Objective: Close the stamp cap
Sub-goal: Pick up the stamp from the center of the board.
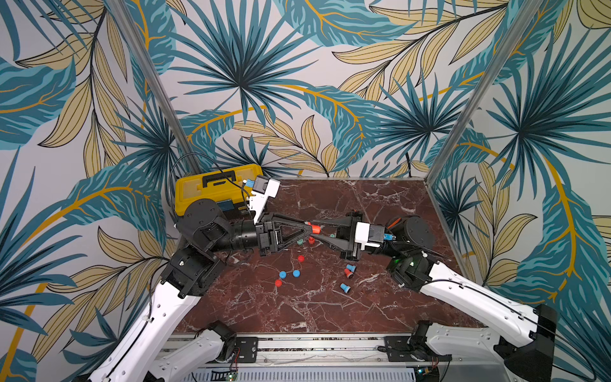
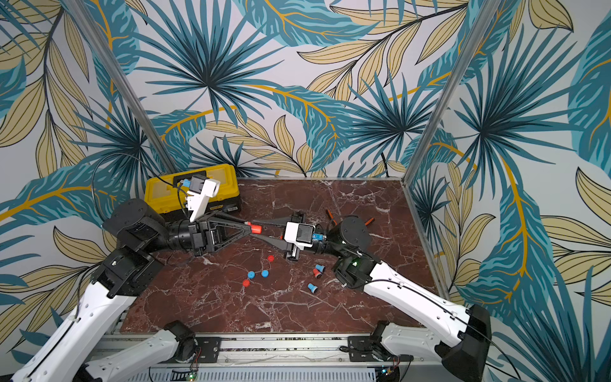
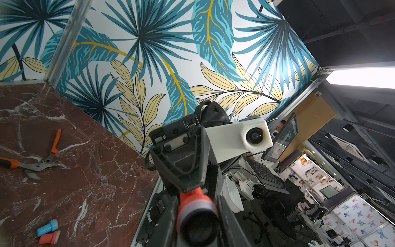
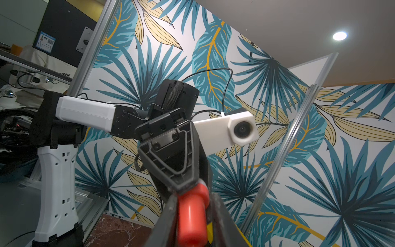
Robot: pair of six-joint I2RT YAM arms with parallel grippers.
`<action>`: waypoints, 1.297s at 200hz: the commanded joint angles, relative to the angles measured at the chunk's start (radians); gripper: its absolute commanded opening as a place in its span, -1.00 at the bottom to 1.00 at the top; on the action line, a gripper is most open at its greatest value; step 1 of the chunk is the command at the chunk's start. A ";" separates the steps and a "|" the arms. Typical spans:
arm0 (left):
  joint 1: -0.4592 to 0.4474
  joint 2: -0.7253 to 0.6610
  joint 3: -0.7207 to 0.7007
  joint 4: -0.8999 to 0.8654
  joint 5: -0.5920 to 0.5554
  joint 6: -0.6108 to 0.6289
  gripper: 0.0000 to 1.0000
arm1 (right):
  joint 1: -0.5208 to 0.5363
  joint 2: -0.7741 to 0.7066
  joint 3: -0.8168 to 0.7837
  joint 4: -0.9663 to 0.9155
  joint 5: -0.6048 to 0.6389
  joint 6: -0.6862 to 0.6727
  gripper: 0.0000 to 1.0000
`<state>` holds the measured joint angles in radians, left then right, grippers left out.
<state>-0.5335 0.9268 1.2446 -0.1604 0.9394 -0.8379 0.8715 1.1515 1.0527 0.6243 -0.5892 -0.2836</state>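
A red stamp [image 1: 315, 228] [image 2: 255, 228] hangs above the marble table [image 1: 330, 307], held by my left gripper; both grippers meet tip to tip. My left gripper [image 1: 310, 226] [image 3: 196, 205] is shut on its wide end; in the left wrist view the red stamp [image 3: 195, 205] shows a white band and a dark face. My right gripper [image 1: 320, 230] [image 4: 192, 213] is part open around the stamp's smooth narrow handle [image 4: 191, 220]. Loose caps lie below: a red cap [image 1: 300, 258], two blue caps [image 1: 282, 274], another red cap [image 1: 278, 283]. I cannot tell if a cap sits on the held stamp.
Three more stamps lie near the right arm: blue [image 1: 350, 268], red [image 1: 348, 273], blue [image 1: 345, 287]. Small teal and red pieces [image 1: 300, 242] lie under the grippers. A yellow toolbox [image 1: 215, 188] stands at the back left. Orange-handled pliers [image 3: 32, 164] lie at the back right.
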 commanded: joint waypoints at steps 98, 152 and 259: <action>-0.016 -0.011 0.030 0.029 0.009 0.020 -0.65 | 0.005 0.019 -0.003 0.050 0.017 0.032 -0.45; -0.017 -0.008 0.026 0.031 0.006 0.026 -0.56 | 0.004 0.022 0.003 0.038 0.016 0.037 -0.84; 0.224 -0.048 -0.140 -0.013 -0.101 0.121 0.17 | 0.005 0.015 -0.008 -0.224 0.255 0.082 -1.00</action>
<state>-0.3786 0.8761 1.1313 -0.1493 0.8474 -0.7731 0.8734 1.1625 1.0527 0.5129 -0.4328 -0.2409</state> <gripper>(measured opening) 0.580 0.201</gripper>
